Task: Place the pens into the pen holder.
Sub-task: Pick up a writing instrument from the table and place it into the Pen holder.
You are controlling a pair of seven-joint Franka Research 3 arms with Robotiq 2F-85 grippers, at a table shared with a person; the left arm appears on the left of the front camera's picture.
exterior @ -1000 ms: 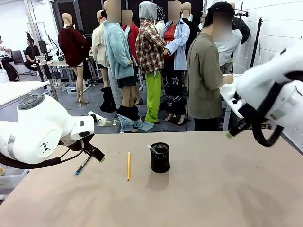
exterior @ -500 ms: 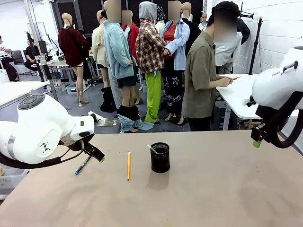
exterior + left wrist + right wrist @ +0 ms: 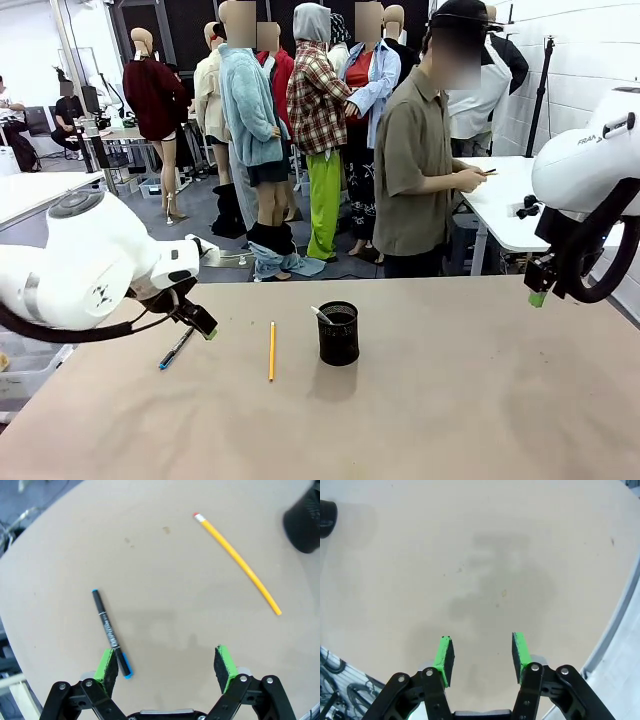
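Note:
A long yellow pencil [image 3: 271, 350] lies on the table left of the black mesh pen holder [image 3: 338, 333]. A whitish pen [image 3: 320, 314] sticks out of the holder's rim. A dark blue pen [image 3: 176, 348] lies further left, just below my left gripper [image 3: 204, 327]. In the left wrist view my left gripper [image 3: 165, 662] is open above bare table, the blue pen [image 3: 109, 632] by its left finger, the pencil [image 3: 237, 562] and holder [image 3: 305, 522] beyond. My right gripper [image 3: 538, 296] hangs at the table's far right, and in its wrist view the gripper [image 3: 482, 656] is open and holds nothing.
A person in an olive shirt [image 3: 410, 170] stands behind the far table edge, turned toward a white side table [image 3: 505, 200]. The table's right edge [image 3: 615, 625] runs close to my right gripper. The holder [image 3: 326, 512] sits far from it.
My right arm swung back to the right, ending with its gripper over the table's right end. The left arm shifted slightly. The person behind stepped left.

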